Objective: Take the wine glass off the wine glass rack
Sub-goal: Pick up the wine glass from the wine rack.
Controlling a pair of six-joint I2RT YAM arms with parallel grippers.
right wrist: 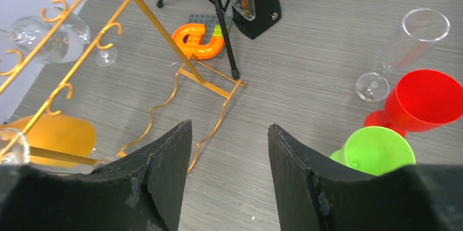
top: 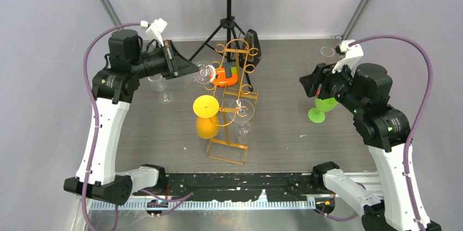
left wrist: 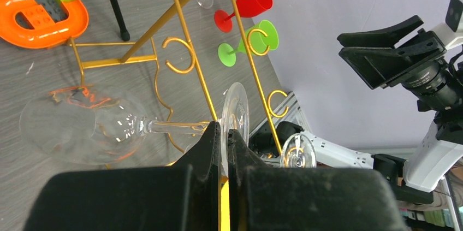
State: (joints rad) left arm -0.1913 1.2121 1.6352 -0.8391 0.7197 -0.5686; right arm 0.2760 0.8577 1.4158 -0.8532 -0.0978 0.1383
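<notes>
The gold-orange wire wine glass rack (top: 235, 100) stands mid-table. My left gripper (top: 192, 69) is shut on the round foot (left wrist: 236, 112) of a clear wine glass (top: 205, 72), which hangs upside down by the rack's left rail near its far end. Its bowl (left wrist: 82, 127) points away from the fingers (left wrist: 210, 143), and its stem runs beside a rack rail (left wrist: 188, 51). Whether the glass touches the rail, I cannot tell. A yellow glass (top: 206, 108) and another clear glass (top: 242, 110) hang on the rack. My right gripper (top: 307, 86) is open and empty, right of the rack (right wrist: 229, 132).
A black tripod music stand (top: 228, 1) stands behind the rack. An orange U-shaped toy (top: 225, 76) lies under the rack's far end. A clear glass stands at the left. A green glass (top: 322, 108), a red glass (right wrist: 420, 100) and a flute (right wrist: 404, 51) are at the right.
</notes>
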